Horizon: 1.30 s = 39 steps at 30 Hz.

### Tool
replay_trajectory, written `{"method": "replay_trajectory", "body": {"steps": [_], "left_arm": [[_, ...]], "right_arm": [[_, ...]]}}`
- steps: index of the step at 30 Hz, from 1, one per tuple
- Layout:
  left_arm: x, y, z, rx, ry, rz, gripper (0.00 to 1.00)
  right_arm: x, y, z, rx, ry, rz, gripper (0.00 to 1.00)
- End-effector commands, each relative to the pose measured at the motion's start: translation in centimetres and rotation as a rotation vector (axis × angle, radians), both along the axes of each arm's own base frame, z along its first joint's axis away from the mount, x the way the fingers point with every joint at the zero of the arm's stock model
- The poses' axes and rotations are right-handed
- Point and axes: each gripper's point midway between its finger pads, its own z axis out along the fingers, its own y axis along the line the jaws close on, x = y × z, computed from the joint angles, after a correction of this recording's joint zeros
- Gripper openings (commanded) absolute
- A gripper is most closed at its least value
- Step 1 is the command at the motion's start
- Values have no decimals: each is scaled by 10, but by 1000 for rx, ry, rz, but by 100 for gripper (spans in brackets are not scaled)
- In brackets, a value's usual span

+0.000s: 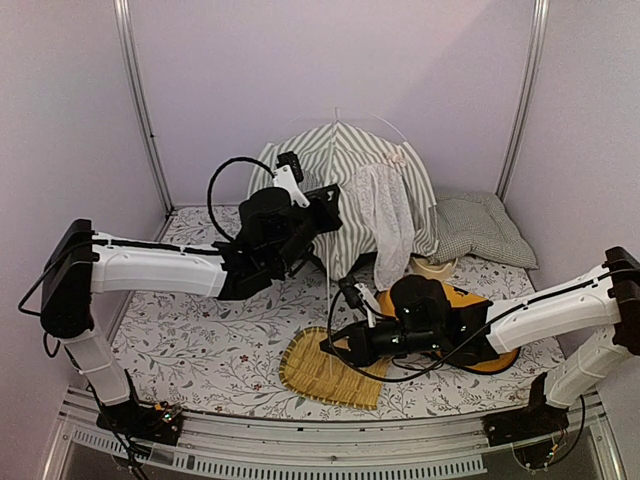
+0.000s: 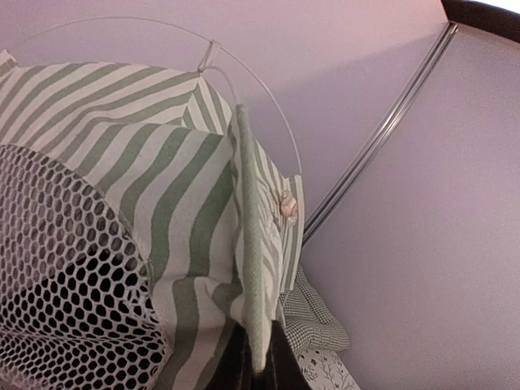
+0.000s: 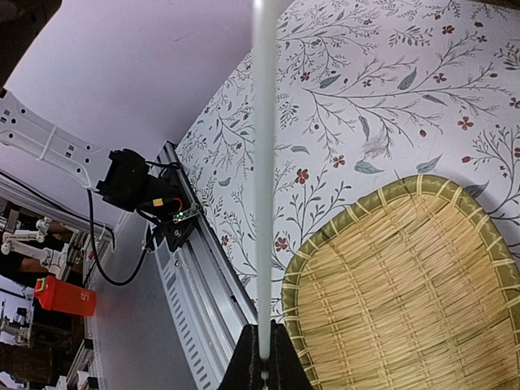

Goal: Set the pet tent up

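The left gripper (image 2: pixel 253 363) is closed narrow on a green seam edge of the pet tent (image 2: pixel 175 175), and the striped fabric stands up straight out of its fingers. Just left of this fold is a round mesh window (image 2: pixel 65 284). To the right, a small pale bow (image 2: pixel 287 205) sits on the cloth edge. A thin wire-like pole (image 2: pixel 260 85) makes an arc above the fabric. Low on the right, behind the tent, shows a corner of the checked gingham cushion (image 2: pixel 313 321).

The right gripper (image 3: pixel 262 367) is pinched tight on a thin white pole (image 3: pixel 262 162), which goes up straight from between the fingers. Beside it lies a woven bamboo tray (image 3: pixel 406 284) on the floral tablecloth (image 3: pixel 341 89). Further out is the aluminium table rail (image 3: pixel 207 284) with a small board that has a green light (image 3: pixel 180 213); any print on it is too small to read. Beyond the rail stands a red box (image 3: pixel 63 294).

From above, the pet tent (image 1: pixel 330 160) stands at the back of the table in the middle, against the wall, with its white lace curtain (image 1: pixel 385 215) hanging at the front. The left gripper (image 1: pixel 325 212) holds the seam at its front middle. The right gripper (image 1: pixel 340 345) is in front of the tent, over the edge of the tray (image 1: pixel 320 375). The right arm lies over an orange round object (image 1: pixel 470 300), and a cream bowl (image 1: pixel 432 266) is near the tent's foot.
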Motion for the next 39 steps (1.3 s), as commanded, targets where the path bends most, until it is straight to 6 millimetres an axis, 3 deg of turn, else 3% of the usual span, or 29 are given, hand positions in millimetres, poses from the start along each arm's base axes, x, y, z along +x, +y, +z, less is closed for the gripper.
{"method": "replay_trajectory", "body": {"steps": [1,4,8,13,19,24,30,39], "left_arm": [[-19,-5,29,11,-36,-85,5],[-32,1,29,45,-43,-127,21],[-49,16,32,64,-58,-170,49],[-75,41,25,102,-71,-211,60],[-92,89,-14,177,-36,-148,55],[-97,100,-48,251,-23,-146,48],[-97,87,-75,328,-53,-188,46],[-95,48,-81,379,-147,-286,39]], "right_arm": [[2,2,25,43,-47,-5,0],[2,0,30,42,-60,-7,0],[3,-1,38,40,-76,-5,0],[4,2,46,34,-95,3,0],[5,7,63,47,-114,18,0],[5,10,67,27,-118,30,0],[6,11,73,8,-124,34,0],[11,10,87,1,-143,8,0]]}}
